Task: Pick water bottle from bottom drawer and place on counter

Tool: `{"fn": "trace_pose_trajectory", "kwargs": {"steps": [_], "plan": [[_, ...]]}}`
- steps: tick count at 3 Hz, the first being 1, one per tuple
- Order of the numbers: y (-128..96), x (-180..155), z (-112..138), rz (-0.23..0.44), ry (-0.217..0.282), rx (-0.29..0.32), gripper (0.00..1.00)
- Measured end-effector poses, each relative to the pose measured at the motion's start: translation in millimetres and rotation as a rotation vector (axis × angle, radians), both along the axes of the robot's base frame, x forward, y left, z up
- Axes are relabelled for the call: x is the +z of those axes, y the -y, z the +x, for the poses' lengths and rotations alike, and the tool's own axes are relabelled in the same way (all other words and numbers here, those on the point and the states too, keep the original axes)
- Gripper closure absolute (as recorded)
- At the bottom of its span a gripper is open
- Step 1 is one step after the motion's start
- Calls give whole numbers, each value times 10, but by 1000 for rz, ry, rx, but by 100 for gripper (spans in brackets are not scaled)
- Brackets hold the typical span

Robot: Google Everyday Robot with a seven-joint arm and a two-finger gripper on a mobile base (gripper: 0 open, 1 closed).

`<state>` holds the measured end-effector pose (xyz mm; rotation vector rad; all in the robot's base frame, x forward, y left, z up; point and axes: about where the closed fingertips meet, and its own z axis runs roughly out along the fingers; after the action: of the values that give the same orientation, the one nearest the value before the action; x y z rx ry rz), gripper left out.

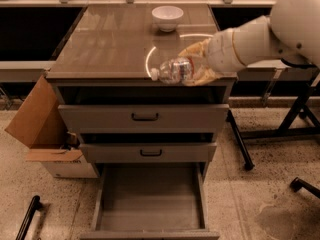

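Observation:
My gripper [196, 64] is shut on the water bottle [175, 70], a small clear crinkled bottle with a white cap pointing left. It holds the bottle on its side just over the front right edge of the counter [110, 44], near the curved light streak. The white arm comes in from the upper right. The bottom drawer [150, 199] stands pulled open below, its flat floor bare. The two upper drawers with black handles are slightly ajar.
A white bowl [167, 17] sits at the back of the counter. An open cardboard box [45, 134] stands left of the cabinet. Black chair legs [280, 129] are on the right, and a black bar [27, 216] lies at the lower left.

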<state>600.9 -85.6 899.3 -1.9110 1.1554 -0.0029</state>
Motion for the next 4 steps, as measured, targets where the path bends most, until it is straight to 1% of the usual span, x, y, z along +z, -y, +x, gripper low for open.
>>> {"fn": "trace_pose_trajectory", "kwargs": {"steps": [1, 2, 3, 4], "plan": [[-35, 162, 433, 71, -28, -50, 100], [-140, 210, 879, 140, -52, -84, 100], [-207, 226, 1278, 179, -73, -139, 100], [-213, 231, 1567, 199, -114, -220, 100]]}}
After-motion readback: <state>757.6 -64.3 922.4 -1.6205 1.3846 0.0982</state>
